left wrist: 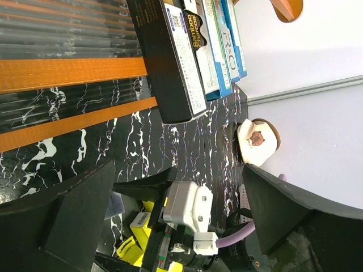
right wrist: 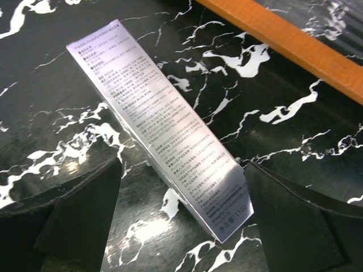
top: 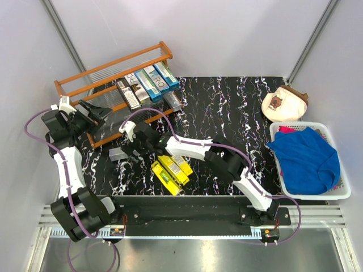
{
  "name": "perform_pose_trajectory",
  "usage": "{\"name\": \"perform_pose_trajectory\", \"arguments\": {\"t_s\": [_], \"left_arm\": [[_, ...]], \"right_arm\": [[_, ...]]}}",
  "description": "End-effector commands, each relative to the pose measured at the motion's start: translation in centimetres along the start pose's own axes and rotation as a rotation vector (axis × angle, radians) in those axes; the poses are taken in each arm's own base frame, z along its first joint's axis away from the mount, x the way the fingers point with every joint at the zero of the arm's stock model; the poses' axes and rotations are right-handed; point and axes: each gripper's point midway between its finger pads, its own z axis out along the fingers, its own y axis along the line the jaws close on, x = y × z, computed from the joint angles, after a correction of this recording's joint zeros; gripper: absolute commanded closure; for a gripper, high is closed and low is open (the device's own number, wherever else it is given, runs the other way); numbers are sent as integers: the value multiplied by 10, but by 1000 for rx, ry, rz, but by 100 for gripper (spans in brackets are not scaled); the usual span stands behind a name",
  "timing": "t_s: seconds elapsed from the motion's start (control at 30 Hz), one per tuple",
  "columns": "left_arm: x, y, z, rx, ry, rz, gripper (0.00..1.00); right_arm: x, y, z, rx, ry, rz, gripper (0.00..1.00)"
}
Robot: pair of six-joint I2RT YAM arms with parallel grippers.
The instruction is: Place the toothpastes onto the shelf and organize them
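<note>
Black carton (left wrist: 197, 34) reads "Bamboo"; silver carton (right wrist: 164, 130) bears unreadably fine print.

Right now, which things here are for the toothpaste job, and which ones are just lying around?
For the job:
orange-brown wooden shelf
black and blue-teal toothpaste cartons on that shelf
silver-grey carton lying flat
bright yellow cartons in a pile

Just lying about:
white plastic basket
blue cloth inside it
round cream-and-brown object
</note>
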Motion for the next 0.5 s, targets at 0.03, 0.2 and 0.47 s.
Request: {"name": "perform_pose_trajectory", "arguments": {"t_s": [0.03, 0.2, 0.47], "left_arm": [[-2, -5, -1, 41, -5, 30, 1], [0, -5, -1, 44, -1, 31, 1], [2, -7, -2, 50, -2, 30, 1]], "right_arm": [[47, 2, 11, 2, 128, -7, 0], [56, 6, 11, -13, 155, 10, 2], [55, 2, 4, 28, 149, 63, 19]]}}
